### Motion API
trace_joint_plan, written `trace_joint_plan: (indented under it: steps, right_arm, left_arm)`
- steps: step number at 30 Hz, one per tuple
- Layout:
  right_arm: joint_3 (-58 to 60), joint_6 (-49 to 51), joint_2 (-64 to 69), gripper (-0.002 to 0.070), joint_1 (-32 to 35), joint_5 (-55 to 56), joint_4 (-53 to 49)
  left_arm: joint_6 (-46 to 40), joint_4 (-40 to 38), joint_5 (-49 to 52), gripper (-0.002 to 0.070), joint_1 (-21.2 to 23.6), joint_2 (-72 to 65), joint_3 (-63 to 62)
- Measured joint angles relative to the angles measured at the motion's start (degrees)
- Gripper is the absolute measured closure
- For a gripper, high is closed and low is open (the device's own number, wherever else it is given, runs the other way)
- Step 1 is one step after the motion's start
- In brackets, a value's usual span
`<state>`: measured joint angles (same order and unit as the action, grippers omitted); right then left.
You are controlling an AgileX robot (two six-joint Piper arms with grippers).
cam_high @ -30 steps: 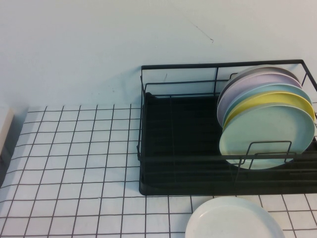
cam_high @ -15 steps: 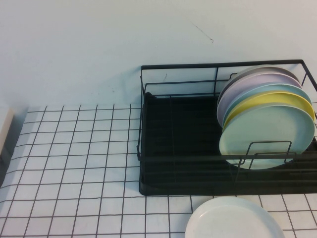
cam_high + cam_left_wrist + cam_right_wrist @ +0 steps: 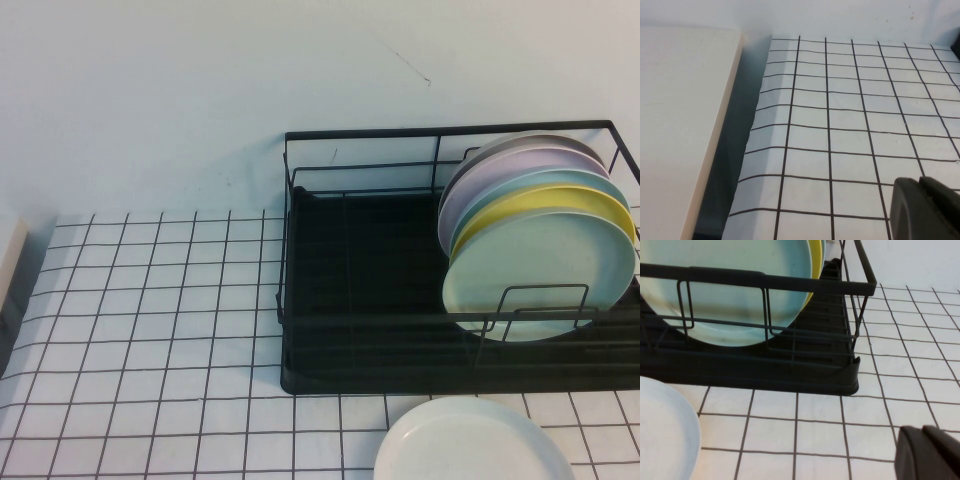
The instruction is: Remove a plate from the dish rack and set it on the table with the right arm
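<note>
The off-white plate (image 3: 473,441) lay flat on the table (image 3: 150,330), lower right, just before the dish rack (image 3: 360,290). Your right gripper (image 3: 930,452) sat nearer; left gripper (image 3: 925,210) far; finger state indeterminable.

The dish rack (image 3: 400,290) sits toward the bench's (image 3: 150,320) far right corner, plates stacked at its right end. One plate (image 3: 470,445) lies flat before it, at the near edge.
</note>
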<state>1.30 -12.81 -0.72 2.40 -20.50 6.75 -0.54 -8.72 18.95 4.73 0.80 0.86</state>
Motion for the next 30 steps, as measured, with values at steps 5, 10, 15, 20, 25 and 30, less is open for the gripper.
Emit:
trace_joint_plan:
  steps: [5,10,15,20,25,30]
  right_arm:
    - [0.0,0.0,0.0,0.0678,0.0,0.0,0.0]
    - [0.0,0.0,0.0,0.0678,0.0,0.0,0.0]
    - [0.0,0.0,0.0,0.0678,0.0,0.0,0.0]
    - [0.0,0.0,0.0,0.0678,0.0,0.0,0.0]
    - [0.0,0.0,0.0,0.0678,0.0,0.0,0.0]
    - [0.0,0.0,0.0,0.0678,0.0,0.0,0.0]
  left_arm:
    - [0.0,0.0,0.0,0.0678,0.0,0.0,0.0]
    - [0.0,0.12,0.0,0.0678,0.0,0.0,0.0]
    - [0.0,1.43,0.0,0.0679,0.0,0.0,0.0]
    - [0.0,1.81,0.0,0.0678,0.0,0.0,0.0]
    - [0.0,2.14,0.0,0.0678,0.0,0.0,0.0]
    - [0.0,2.14,0.0,0.0678,0.0,0.0,0.0]
